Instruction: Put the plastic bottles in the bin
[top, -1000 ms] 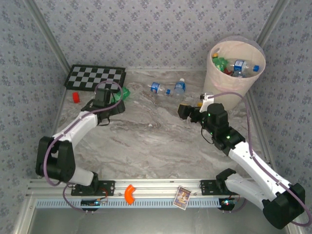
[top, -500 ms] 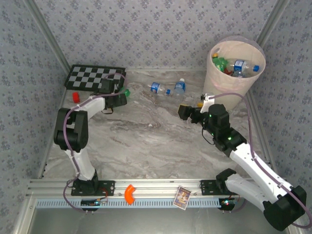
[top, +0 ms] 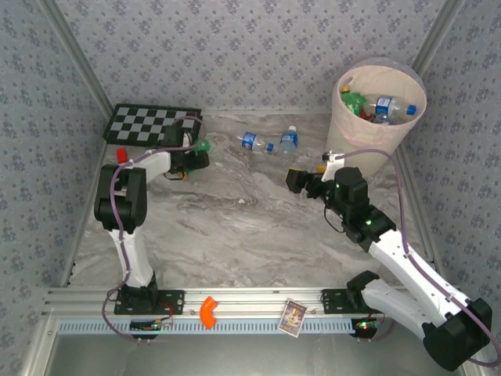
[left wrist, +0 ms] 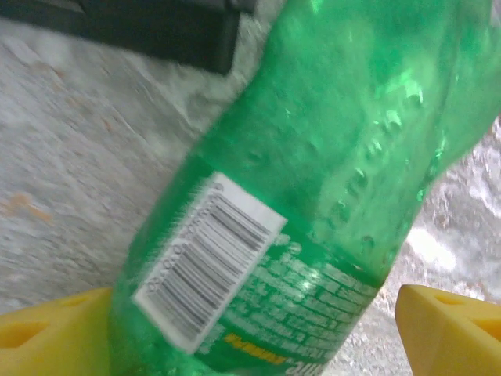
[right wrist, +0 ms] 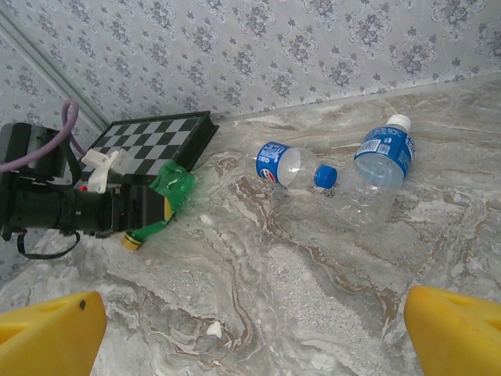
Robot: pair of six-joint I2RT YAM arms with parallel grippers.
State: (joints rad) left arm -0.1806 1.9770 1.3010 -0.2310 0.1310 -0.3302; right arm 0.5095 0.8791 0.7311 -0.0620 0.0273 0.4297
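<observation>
Meanwhile, the left hand [top: 191, 150] is straddling a green bottle [left wrist: 313, 157] lying beside the chessboard [top: 153, 124] on the desk [top: 235, 227], its yellow fingers [left wrist: 446, 329] spread wide, one standing clear of the plastic; the right hand [top: 296, 178] is hovering wide open; a blue-capped clear bottle [top: 252, 142] and a white-capped bottle [top: 289, 140] are lying side by side near the bin [top: 368, 141], which is holding several bottles [top: 387, 106]

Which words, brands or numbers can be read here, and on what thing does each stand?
Nothing can be read with certainty.
Green bottle: barcode and fine print on its label, too blurred.
Blue-capped bottle: blue label, too small.
White-capped bottle: blue label, too small.
Small card: too small.
</observation>
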